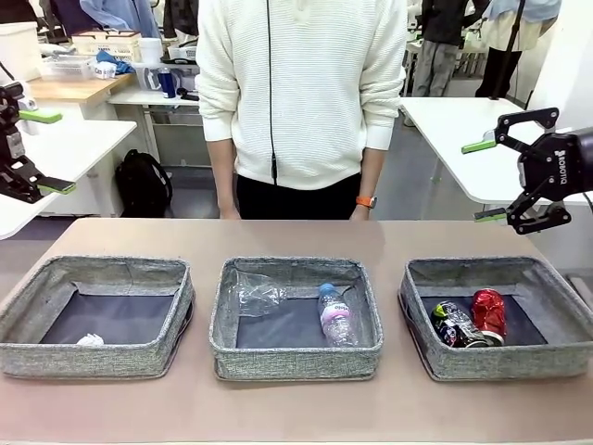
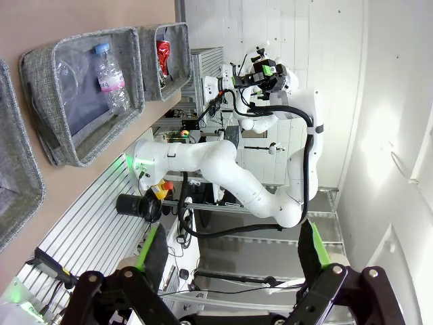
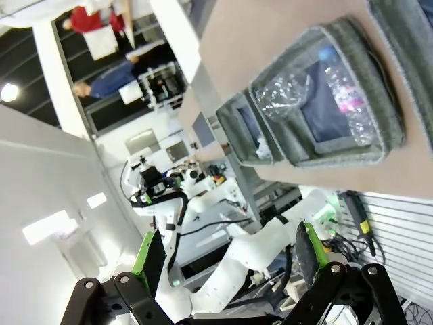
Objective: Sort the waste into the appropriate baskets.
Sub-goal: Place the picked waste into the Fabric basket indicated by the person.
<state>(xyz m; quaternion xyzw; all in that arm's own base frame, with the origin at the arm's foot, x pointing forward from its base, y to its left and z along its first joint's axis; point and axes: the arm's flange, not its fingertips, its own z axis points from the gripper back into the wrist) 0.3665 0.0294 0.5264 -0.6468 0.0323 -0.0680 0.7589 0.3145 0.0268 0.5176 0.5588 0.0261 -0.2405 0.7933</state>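
**Waste lying sorted in three bins, both tools raised and spread**

As seen from the front, three grey woven bins are lined up on the brown bench (image 1: 296, 236). In the left bin (image 1: 97, 357) a white crumpled paper ball (image 1: 90, 340) is found near the front wall. In the middle bin (image 1: 296, 357) a clear plastic cup (image 1: 255, 295) lies on its side at the left, and a clear bottle (image 1: 335, 315) with a blue cap and pink label lies beside it at the right. In the right bin (image 1: 505, 357) a dark printed can (image 1: 454, 324) and a red crushed can (image 1: 489, 311) lie touching each other. The left tool (image 1: 42, 148) is held high off the bench at the left edge, its green-padded fingers spread and nothing between them. The right tool (image 1: 486, 181) is held likewise at the right edge, spread and empty. A person (image 1: 301, 93) in a white sweater is seen standing at the far side of the bench.

From the left wrist, the left tool's fingers (image 2: 152, 247) are shown wide apart over open space; the middle bin (image 2: 84, 101) with the bottle (image 2: 111, 78) and the red crushed can (image 2: 163, 54) in the farther bin are seen at upper left.

From the right wrist, the right tool's fingers (image 3: 152, 254) are shown spread and empty; the middle bin (image 3: 352, 159) with the cup (image 3: 287, 95) and bottle (image 3: 345, 91) is seen at upper right.
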